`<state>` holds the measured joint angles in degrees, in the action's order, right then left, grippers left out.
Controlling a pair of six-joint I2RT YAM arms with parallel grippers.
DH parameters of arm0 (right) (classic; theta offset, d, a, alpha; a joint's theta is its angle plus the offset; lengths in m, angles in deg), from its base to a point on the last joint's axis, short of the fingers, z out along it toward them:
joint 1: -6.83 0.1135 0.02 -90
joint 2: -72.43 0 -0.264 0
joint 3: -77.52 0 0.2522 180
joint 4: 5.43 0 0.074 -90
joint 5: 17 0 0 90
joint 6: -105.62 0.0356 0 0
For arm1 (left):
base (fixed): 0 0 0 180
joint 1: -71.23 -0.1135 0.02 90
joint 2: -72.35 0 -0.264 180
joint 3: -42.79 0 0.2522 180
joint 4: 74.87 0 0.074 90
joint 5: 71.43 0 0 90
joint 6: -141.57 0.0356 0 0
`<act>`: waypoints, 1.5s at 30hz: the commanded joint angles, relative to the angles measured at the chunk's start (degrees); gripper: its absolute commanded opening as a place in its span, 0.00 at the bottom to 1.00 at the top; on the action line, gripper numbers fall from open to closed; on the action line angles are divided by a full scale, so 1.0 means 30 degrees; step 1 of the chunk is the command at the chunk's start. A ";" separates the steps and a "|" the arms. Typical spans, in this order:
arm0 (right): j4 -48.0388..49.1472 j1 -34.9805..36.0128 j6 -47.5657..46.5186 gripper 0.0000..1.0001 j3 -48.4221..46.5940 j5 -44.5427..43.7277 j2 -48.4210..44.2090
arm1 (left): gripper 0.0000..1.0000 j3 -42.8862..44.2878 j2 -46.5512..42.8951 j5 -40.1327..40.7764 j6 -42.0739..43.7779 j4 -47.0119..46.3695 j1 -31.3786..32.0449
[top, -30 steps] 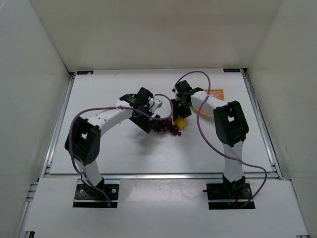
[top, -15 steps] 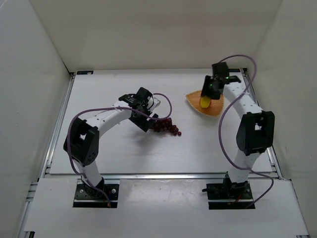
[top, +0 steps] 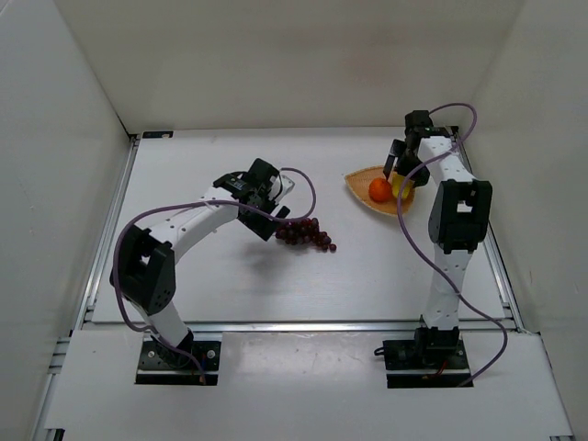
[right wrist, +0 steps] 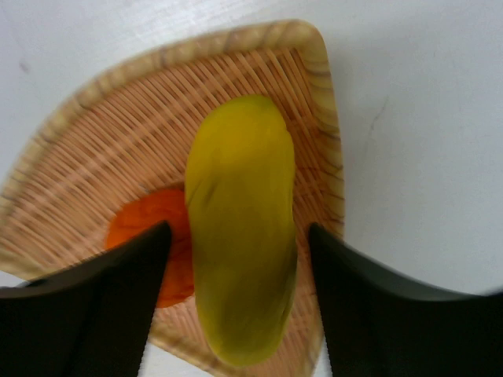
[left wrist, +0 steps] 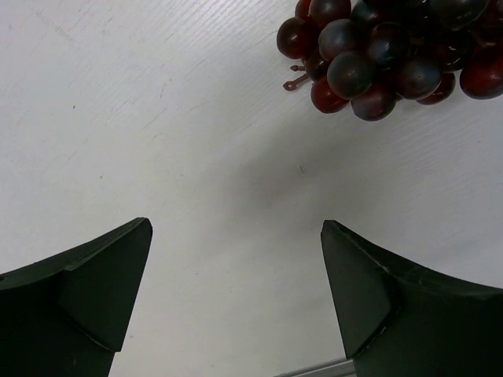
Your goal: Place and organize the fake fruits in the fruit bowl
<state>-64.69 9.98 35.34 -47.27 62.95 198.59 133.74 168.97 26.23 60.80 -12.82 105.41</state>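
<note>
The white table (top: 230,276) carries 2 things: grapes (top: 308,234) near its middle, and a basket (top: 356,183) far right.

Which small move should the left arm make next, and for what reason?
Probably the left gripper should ease forward toward the grape bunch, which lies on the table ahead of its open jaws, to the right in its wrist view. The orange and the yellow fruit already lie in the basket, so only that bunch remains.
</note>
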 commanded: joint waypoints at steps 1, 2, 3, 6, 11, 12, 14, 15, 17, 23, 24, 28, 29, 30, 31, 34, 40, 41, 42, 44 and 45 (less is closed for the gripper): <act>-0.0218 -0.0262 -0.0070 0.89 0.0644 0.0532 -0.1477 | 1.00 0.0111 -0.1122 0.0376 0.0347 0.0104 -0.0083; 0.0335 -0.0262 -0.0332 0.96 0.1027 0.1202 -0.2234 | 1.00 0.0111 -0.1122 0.0376 0.0350 0.0104 0.0092; 0.0689 -0.0262 -0.0335 1.00 0.1466 0.1499 -0.2706 | 1.00 0.0111 -0.1122 0.0376 0.1017 0.0104 0.0557; 0.1482 -0.0262 -0.0716 1.00 0.3020 0.1941 -0.4698 | 1.00 0.0345 -0.0743 0.0784 0.2366 -0.0392 0.2048; 0.1659 -0.0262 -0.0950 1.00 0.4865 0.2322 -0.8125 | 1.00 0.2744 0.1276 -0.1231 0.5765 -0.0775 0.3490; 0.1659 -0.0262 -0.0950 1.00 0.5275 0.2322 -0.9175 | 1.00 0.3066 0.2179 -0.1583 0.6233 -0.0949 0.3724; 0.1659 -0.0262 -0.0950 1.00 0.6622 0.2147 -1.0235 | 1.00 0.3887 0.3179 -0.1821 0.7494 -0.0951 0.4281; 0.1659 -0.0262 -0.0950 1.00 0.7062 0.1944 -1.1255 | 1.00 0.4151 0.4258 -0.1821 0.7817 -0.0951 0.4283; 0.1659 -0.0262 -0.0950 1.00 0.8234 0.1592 -1.2198 | 1.00 0.4855 0.5289 -0.1003 0.8287 -0.0951 0.4546; 0.1659 -0.0467 -0.0775 1.00 0.9498 0.1941 -1.5508 | 1.00 0.6667 0.8572 0.0638 0.8289 -0.0951 0.4546; 0.1659 -0.0467 -0.0600 1.00 0.9672 0.2116 -1.5774 | 1.00 0.6934 0.8894 0.0640 0.8289 -0.0951 0.4372; 0.1862 -0.0467 -0.0159 1.00 1.0607 0.2349 -1.7034 | 0.83 0.8369 1.0008 0.0464 0.7793 -0.0192 0.4371; 0.1864 -0.0467 0.0015 1.00 1.0785 0.2352 -1.7501 | 0.72 0.9039 1.0011 0.0464 0.7414 0.0072 0.4371; 0.2096 -0.0467 0.0016 1.00 1.0787 0.2584 -1.7709 | 0.49 0.9481 1.0011 0.0261 0.7149 0.0393 0.4371; 0.2099 -0.0467 0.0017 1.00 1.1019 0.2789 -1.7914 | 0.39 1.0037 1.0011 0.0259 0.6856 0.0832 0.4371; 0.2623 -0.0467 0.0395 1.00 1.1780 0.2791 -1.8384 | 0.14 1.2264 0.9835 0.0025 0.6180 0.2066 0.4371; 0.3417 -0.0643 0.1100 1.00 1.3363 0.3551 -1.9029 | 0.10 1.6855 1.0506 0.1194 0.5711 0.0844 0.4546; 0.3417 -0.0643 0.1275 1.00 1.3684 0.3553 -1.9029 | 0.10 1.7419 1.0712 0.1399 0.5711 0.0198 0.4546; 0.3417 -0.0643 0.1479 1.00 1.3687 0.3553 -1.9029 | 0.10 1.7889 1.0917 0.1575 0.5537 -0.0563 0.4546; 0.3417 -0.0643 0.1889 1.00 1.3951 0.3553 -1.9029 | 0.12 1.8887 1.1182 0.1403 0.5271 -0.3393 0.4546; 0.3417 -0.0643 0.1891 1.00 1.3951 0.3553 -1.9232 | 0.14 1.9267 1.1473 0.1024 0.5068 -0.4195 0.4546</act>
<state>-56.73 8.32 39.15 -5.63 72.40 142.40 187.18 202.76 29.18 77.94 -14.22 118.72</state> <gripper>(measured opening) 0.996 0.393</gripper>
